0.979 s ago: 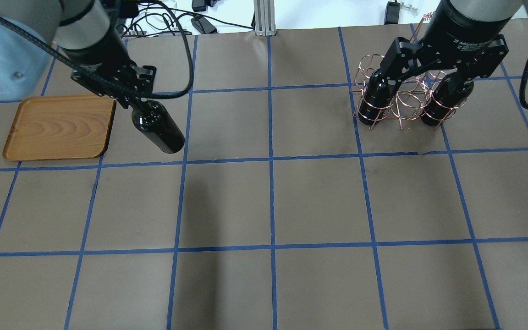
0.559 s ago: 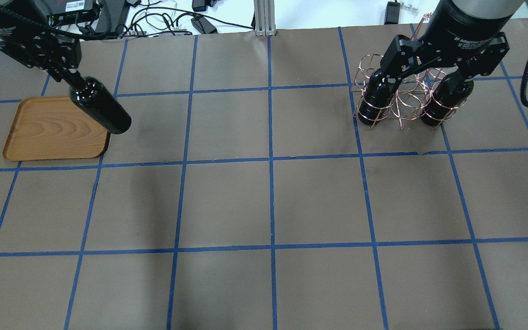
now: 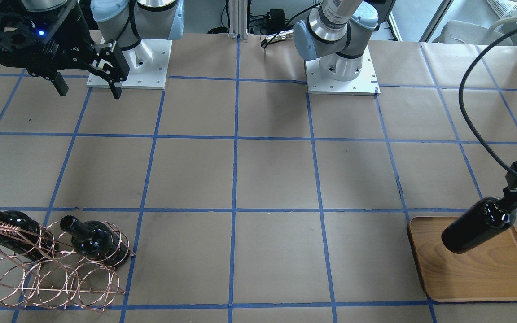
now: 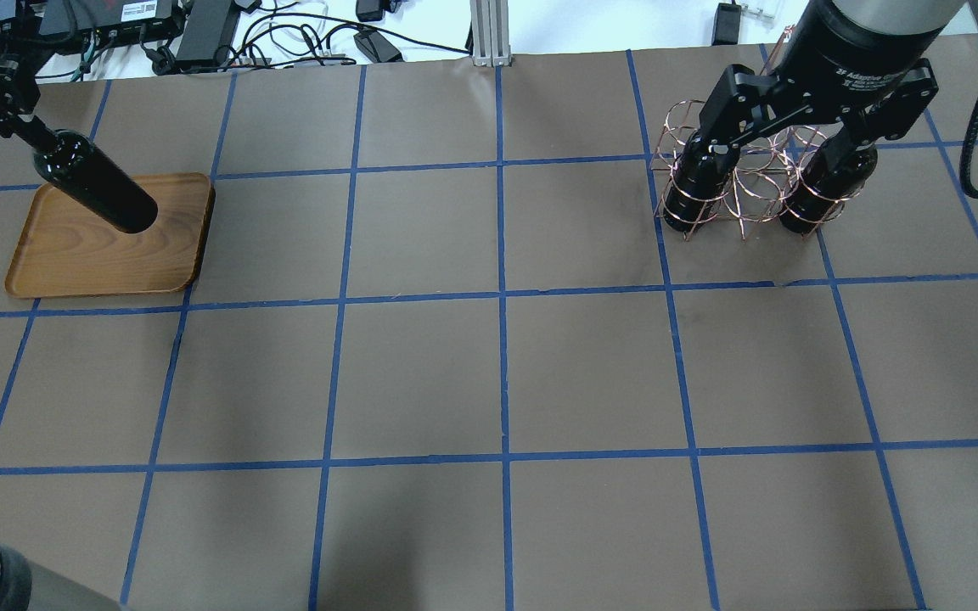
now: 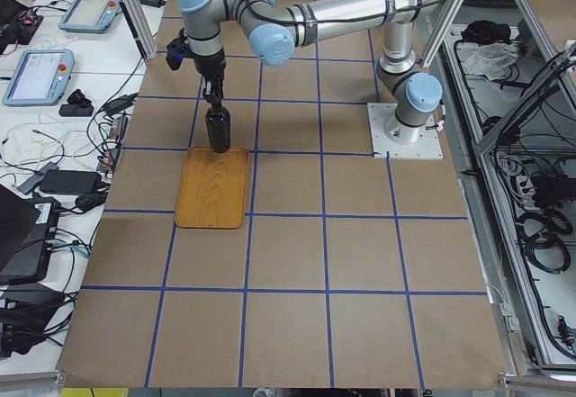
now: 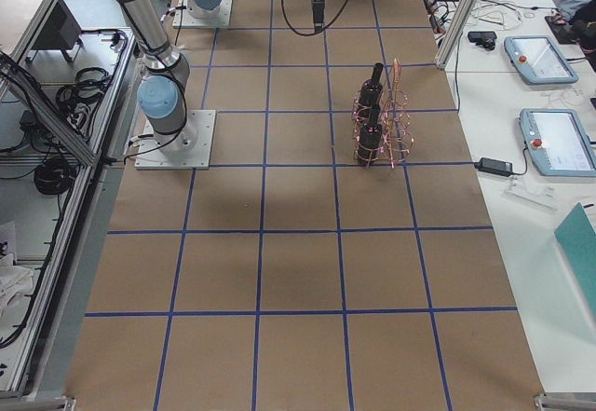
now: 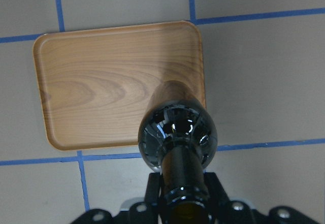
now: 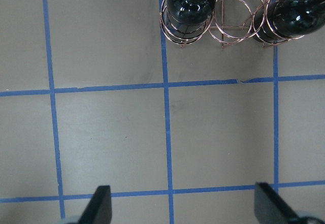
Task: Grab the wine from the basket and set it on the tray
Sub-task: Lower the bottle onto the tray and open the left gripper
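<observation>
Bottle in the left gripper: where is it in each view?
Front-facing: held bottle lower right, over the tray.
Overhead: bottle upper left, across the tray's far edge.
Exterior left: bottle upper left, just above the tray.
Exterior right: cannot make it out.
Left wrist: bottle bottom centre, tray behind.
Right wrist: not in it.
Shared landmark: the tray.

Built of silver-grey tubes, left arm (image 5: 346, 3) and right arm (image 6: 140, 10) alike, with rounded pale blue caps (image 3: 305, 38) at the joints. Bolted to white square base plates (image 3: 361, 80) by small screws. Matte black at the right gripper (image 3: 89, 89), with white lettering (image 4: 867, 78) and a blue light (image 3: 41, 32). Trails a black braided cable (image 3: 469, 121).
</observation>
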You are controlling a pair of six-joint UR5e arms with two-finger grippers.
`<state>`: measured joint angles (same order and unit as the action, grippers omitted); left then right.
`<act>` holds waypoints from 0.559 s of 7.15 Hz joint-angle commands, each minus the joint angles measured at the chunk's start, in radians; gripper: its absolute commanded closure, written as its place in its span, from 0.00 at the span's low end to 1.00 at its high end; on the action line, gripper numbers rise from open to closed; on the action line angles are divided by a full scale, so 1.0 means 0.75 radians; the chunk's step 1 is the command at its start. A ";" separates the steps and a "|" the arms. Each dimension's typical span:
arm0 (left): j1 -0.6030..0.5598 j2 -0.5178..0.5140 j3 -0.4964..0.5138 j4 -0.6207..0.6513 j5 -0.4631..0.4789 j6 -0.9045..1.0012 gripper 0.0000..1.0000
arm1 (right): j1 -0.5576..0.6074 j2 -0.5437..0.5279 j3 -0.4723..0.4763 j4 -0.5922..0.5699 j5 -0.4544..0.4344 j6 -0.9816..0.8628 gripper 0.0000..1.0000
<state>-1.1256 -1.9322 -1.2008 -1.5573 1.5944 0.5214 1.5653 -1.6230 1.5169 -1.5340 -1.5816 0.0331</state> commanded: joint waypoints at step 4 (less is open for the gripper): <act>0.085 -0.140 0.018 0.125 0.011 0.129 1.00 | 0.001 0.000 0.000 0.004 0.000 -0.001 0.00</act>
<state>-1.0642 -2.0199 -1.1875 -1.4813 1.6013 0.6119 1.5661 -1.6229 1.5171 -1.5315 -1.5819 0.0322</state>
